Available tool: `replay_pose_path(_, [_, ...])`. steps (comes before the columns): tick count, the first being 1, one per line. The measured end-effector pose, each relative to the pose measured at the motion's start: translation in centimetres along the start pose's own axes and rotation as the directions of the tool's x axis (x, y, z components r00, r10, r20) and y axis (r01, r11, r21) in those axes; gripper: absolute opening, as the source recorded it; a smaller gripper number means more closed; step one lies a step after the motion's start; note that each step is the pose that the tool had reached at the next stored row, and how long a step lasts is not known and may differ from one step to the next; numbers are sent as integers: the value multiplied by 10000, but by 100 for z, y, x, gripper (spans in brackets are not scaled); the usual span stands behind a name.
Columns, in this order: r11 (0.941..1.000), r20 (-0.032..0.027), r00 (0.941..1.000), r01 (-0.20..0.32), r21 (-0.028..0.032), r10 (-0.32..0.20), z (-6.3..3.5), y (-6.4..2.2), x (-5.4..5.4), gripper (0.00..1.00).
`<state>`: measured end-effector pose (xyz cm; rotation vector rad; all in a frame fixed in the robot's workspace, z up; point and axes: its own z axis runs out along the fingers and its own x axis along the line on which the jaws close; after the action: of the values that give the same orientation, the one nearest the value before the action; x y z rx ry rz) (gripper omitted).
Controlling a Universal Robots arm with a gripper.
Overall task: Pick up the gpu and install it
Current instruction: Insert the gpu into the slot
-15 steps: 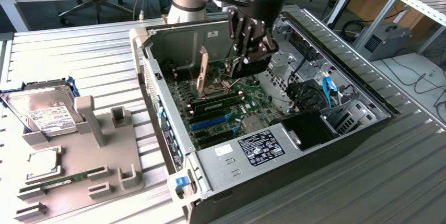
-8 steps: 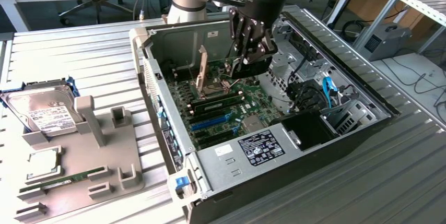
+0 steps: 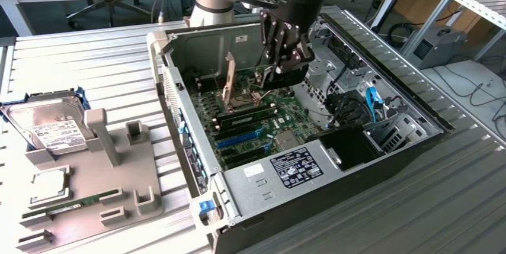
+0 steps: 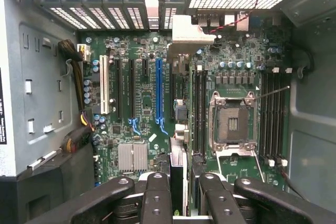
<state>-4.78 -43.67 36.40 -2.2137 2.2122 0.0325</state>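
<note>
Ribbed sheet-metal tabletop (image 3: pixel 95 64) runs under everything, its ridges dull and grey. Farthest to the exterior view's left of the open computer case (image 3: pixel 371 88) lies a moulded grey holder tray (image 3: pixel 95 195) with upright posts and slots. On it rest a silver hard drive (image 3: pixel 49 125) with a white label, a square silver processor chip (image 3: pixel 49 182) and a long narrow green memory stick (image 3: pixel 71 203).

The case itself is a black-and-silver steel box lying on its side, lid off, with a green motherboard (image 3: pixel 257 125) on its floor and a labelled silver power supply (image 3: pixel 288 168) at its near end.

Inside the case, above the board, hangs the black gripper (image 3: pixel 288 64). Its fingers (image 4: pixel 156 198) are pinched on the gpu (image 3: pixel 294 76), which it holds clear of the board. In the wrist view the gpu (image 4: pixel 178 174) is seen edge-on, a thin card between the black knuckled fingers, its folded silver end bracket (image 4: pixel 191 30) near the case's perforated rear wall. The card's edge lies just beside a long blue slot (image 4: pixel 158 85), with the square metal-framed processor socket (image 4: pixel 232 124) on its other side.
</note>
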Motion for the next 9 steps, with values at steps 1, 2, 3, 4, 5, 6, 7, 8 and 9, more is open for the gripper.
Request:
replay_pose_path(1, [10000,0,10000,0,0,0,3,0,0,26])
replay_pose_path(2, [10000,0,10000,0,0,0,5,1,0,26])
replay_pose_path(3, [10000,-1,10000,-1,0,1,8,2,0,26])
replay_pose_path(4, [10000,-1,10000,0,0,0,11,3,0,26])
replay_pose_path(5, [10000,0,10000,0,0,0,13,3,0,26])
replay_pose_path(6, [10000,-1,10000,0,-1,0,15,3,1,26])
replay_pose_path(7, [10000,0,10000,0,0,0,17,4,1,26])
replay_pose_path(8, [10000,-1,10000,0,0,0,20,4,1,26])
replay_pose_path(9, [10000,0,10000,0,0,0,22,4,1,26])
